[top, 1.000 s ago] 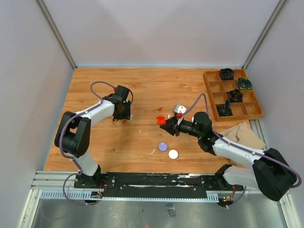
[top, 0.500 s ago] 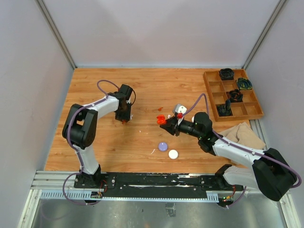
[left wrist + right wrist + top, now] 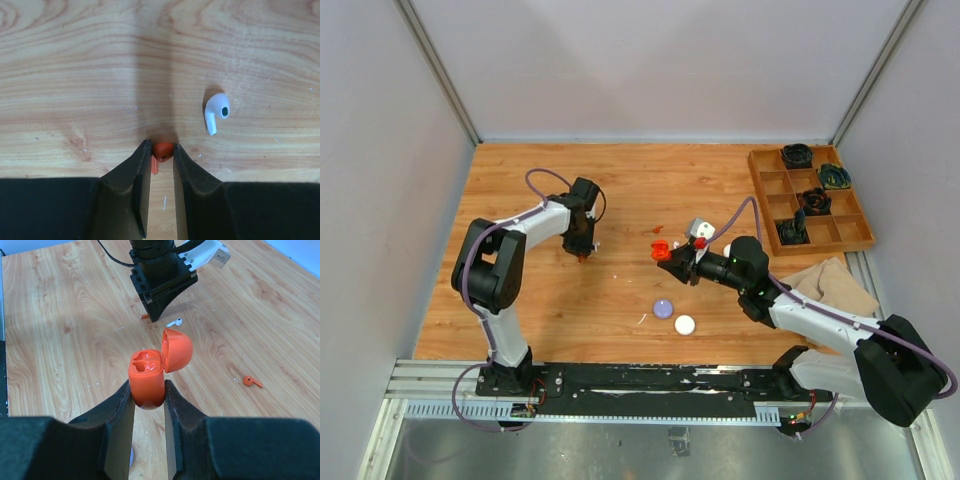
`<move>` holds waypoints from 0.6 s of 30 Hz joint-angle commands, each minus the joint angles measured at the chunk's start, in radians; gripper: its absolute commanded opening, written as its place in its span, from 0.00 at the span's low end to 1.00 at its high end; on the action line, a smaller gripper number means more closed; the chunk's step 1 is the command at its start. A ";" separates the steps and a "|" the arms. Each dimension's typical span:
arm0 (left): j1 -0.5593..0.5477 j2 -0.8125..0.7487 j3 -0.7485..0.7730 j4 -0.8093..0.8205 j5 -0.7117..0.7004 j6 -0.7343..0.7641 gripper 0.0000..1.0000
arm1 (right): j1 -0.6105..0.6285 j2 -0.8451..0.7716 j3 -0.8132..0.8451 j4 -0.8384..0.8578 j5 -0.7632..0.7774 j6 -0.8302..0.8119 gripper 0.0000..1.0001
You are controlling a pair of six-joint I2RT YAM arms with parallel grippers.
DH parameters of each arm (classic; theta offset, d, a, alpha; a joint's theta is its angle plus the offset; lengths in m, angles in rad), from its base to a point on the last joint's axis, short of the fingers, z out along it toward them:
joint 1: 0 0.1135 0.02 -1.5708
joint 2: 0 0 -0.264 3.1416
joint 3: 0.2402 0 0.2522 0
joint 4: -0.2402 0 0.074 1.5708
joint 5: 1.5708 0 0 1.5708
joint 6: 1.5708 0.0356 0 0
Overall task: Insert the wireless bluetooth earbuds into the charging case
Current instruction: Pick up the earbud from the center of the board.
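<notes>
From where I stood, the right gripper [image 3: 148, 390] clamped the open glossy orange plastic charging case [image 3: 146, 371], its sockets empty. The left gripper [image 3: 161, 146] pinched one small orange plastic earbud [image 3: 163, 150]. Nothing was inserted yet.

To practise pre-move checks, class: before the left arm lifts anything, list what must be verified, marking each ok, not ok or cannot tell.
1. Left pincer closed on the orange earbud: ok.
2. White earbud clear of that pincer: ok.
3. Right pincer gripping the charging case: ok.
4. Its lid open: ok.
5. Orange earbud oriented for insertion: cannot tell.
</notes>
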 commanded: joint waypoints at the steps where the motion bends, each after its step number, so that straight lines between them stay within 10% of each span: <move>1: 0.005 -0.034 -0.054 -0.036 0.038 -0.003 0.23 | 0.003 -0.022 0.008 0.001 0.002 -0.018 0.01; 18: -0.037 -0.482 -0.288 0.265 0.164 -0.114 0.20 | 0.030 0.007 -0.029 0.179 -0.032 0.001 0.01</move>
